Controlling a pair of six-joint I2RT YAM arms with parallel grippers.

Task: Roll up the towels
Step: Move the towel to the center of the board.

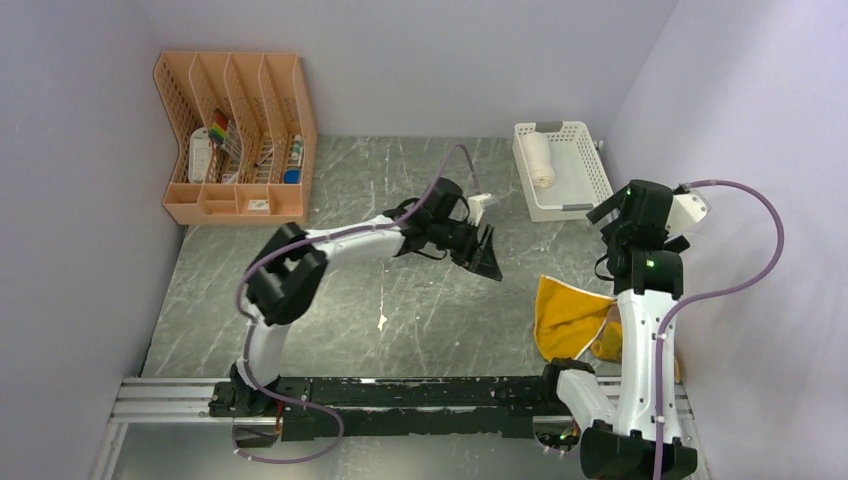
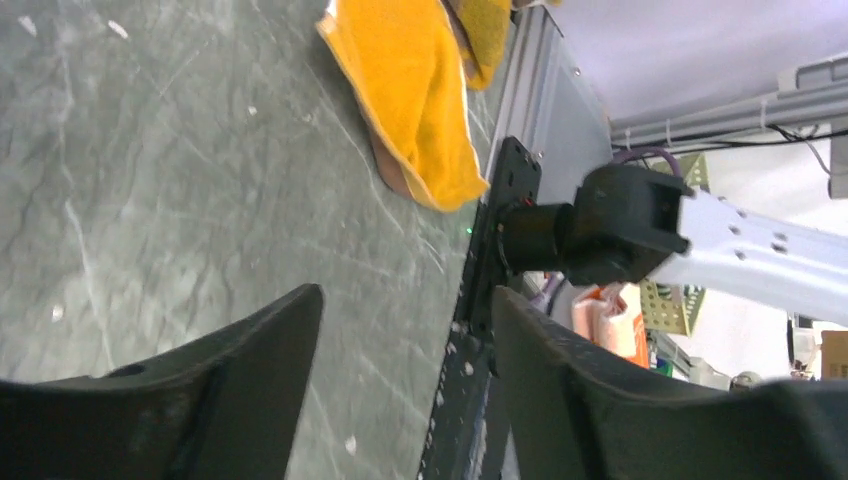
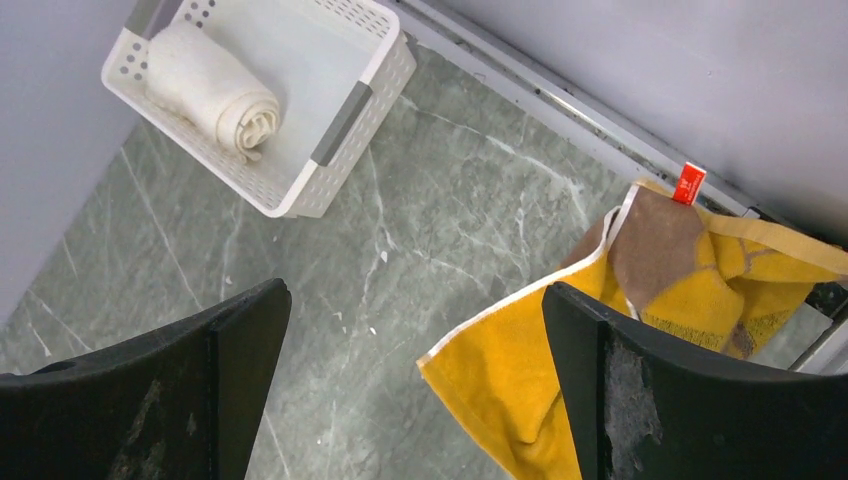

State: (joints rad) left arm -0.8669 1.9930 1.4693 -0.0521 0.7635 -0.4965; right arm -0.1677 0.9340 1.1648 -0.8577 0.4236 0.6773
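Over the table, left arm stretches forward — elbow bent, fingers parted.

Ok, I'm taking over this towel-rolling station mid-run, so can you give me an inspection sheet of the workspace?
Surface: grey marbled table, a few pale specks.
Job's things: cream towel rolled, lying in the white basket; yellow towel with brown patches unrolled, bunched up by the right arm's base.
Clutter: orange file organiser at far left, small items inside.
Grippers: left gripper open, empty; right gripper open, empty.
Cables: a purple cable loops off each arm.
Surroundings: plain lilac walls on three sides.
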